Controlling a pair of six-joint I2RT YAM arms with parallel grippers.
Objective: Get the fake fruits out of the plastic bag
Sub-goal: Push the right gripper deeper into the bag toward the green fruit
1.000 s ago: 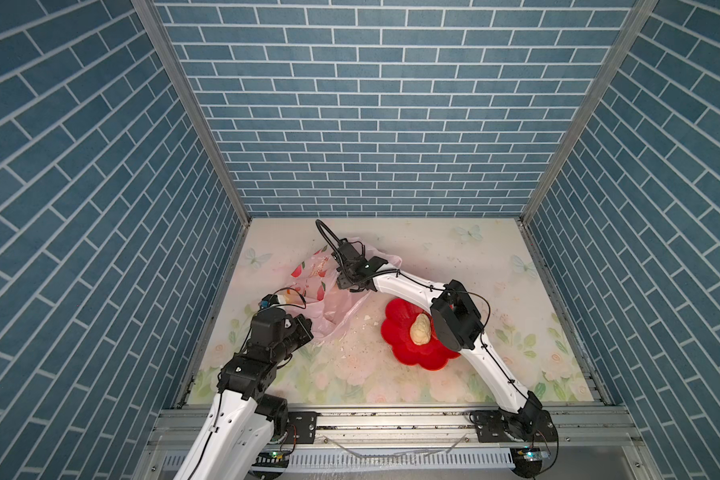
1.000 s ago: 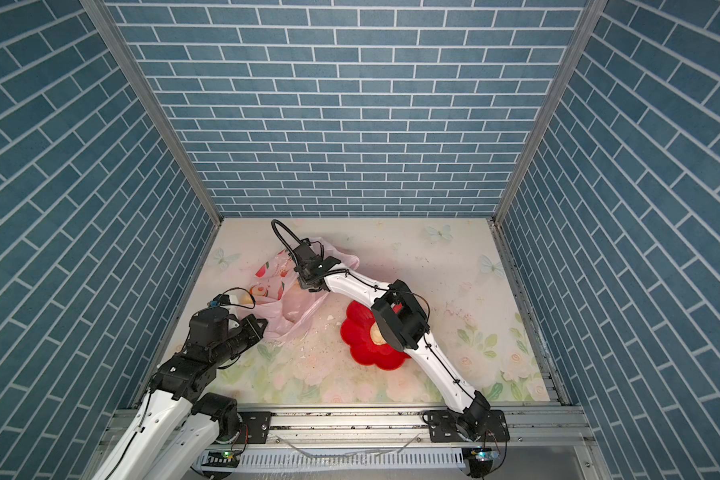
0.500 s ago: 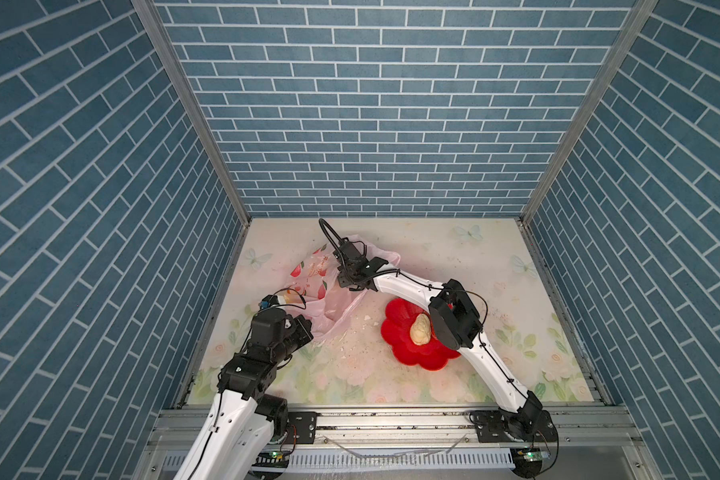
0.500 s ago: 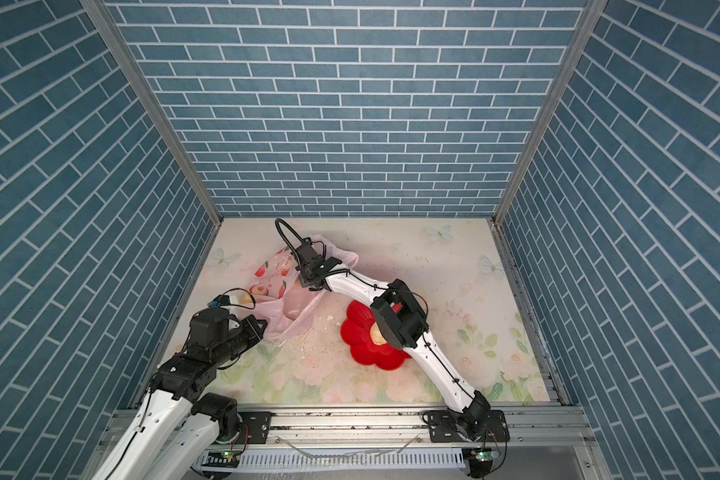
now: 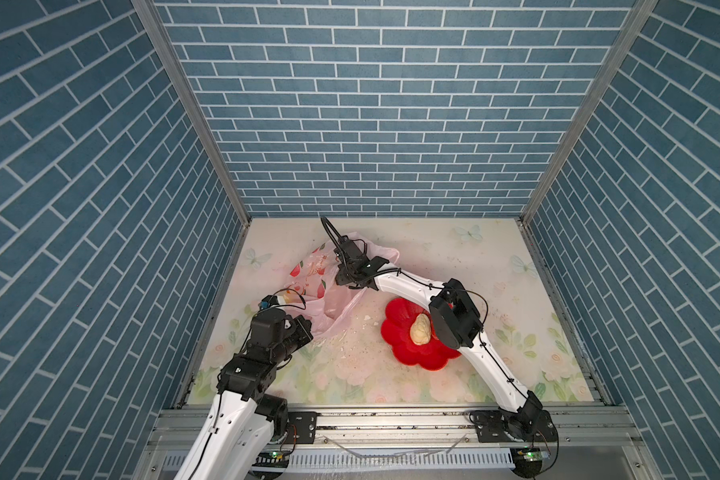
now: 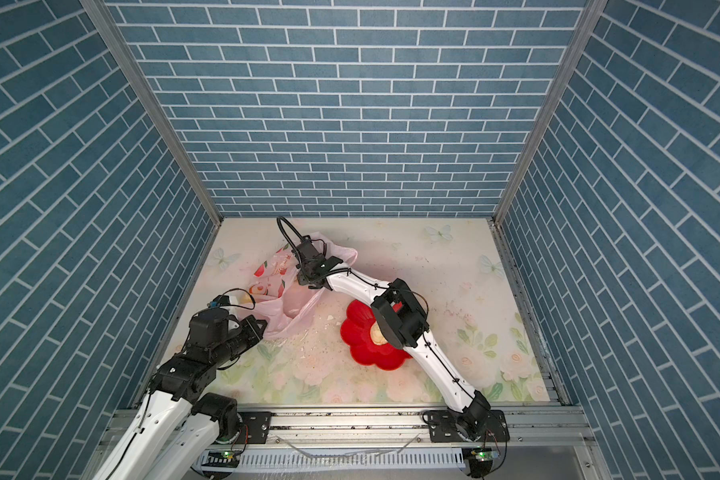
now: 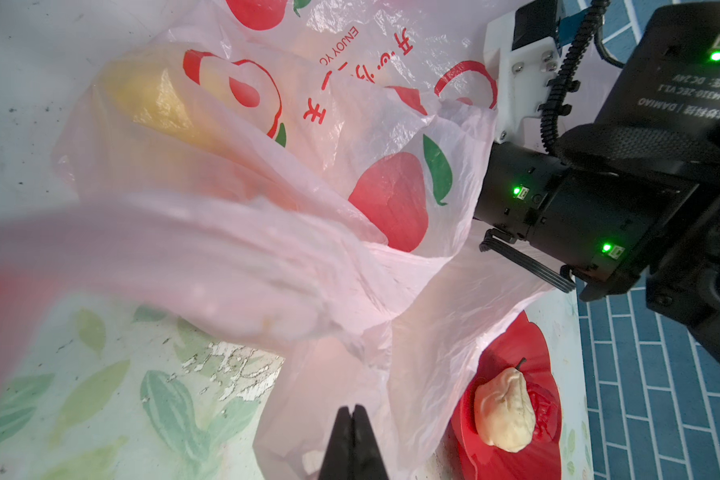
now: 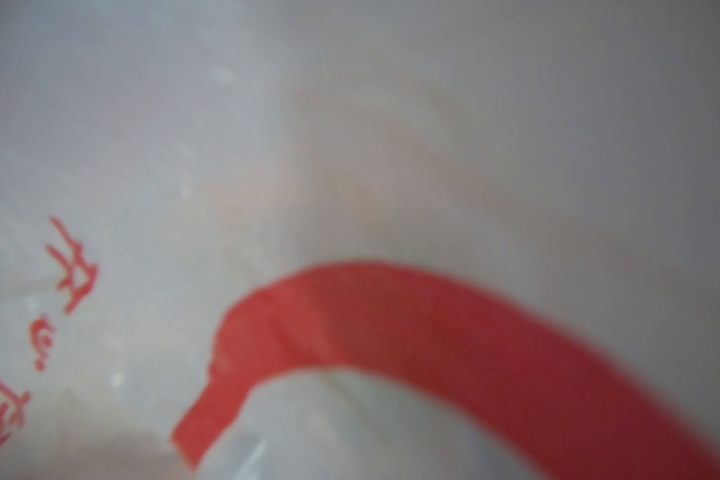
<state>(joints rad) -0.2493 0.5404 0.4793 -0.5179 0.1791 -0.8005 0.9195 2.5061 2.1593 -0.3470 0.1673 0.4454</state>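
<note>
Bag (image 5: 334,306) — one, showing one yellow fruit (image 7: 150,99); one cream pear (image 5: 420,329) in bowl (image 5: 417,360).

A red flower-shaped bowl (image 5: 427,358) (image 6: 360,332) (image 7: 516,340) sits on the bench (image 5: 454,257) (image 6: 433,266), right of centre and towards the front in both top views. The bench wears a pale cover printed with flowers, leaves and butterflies (image 5: 468,233). Small white flakes (image 5: 352,337) (image 6: 308,349) lie scattered on it just left of the bowl, and the left wrist view shows a worn, peeling patch (image 7: 233,365) in the print. Blue brick-pattern walls (image 5: 371,104) (image 6: 350,104) close in three sides. A metal rail (image 5: 391,419) (image 6: 350,419) runs along the front edge.
</note>
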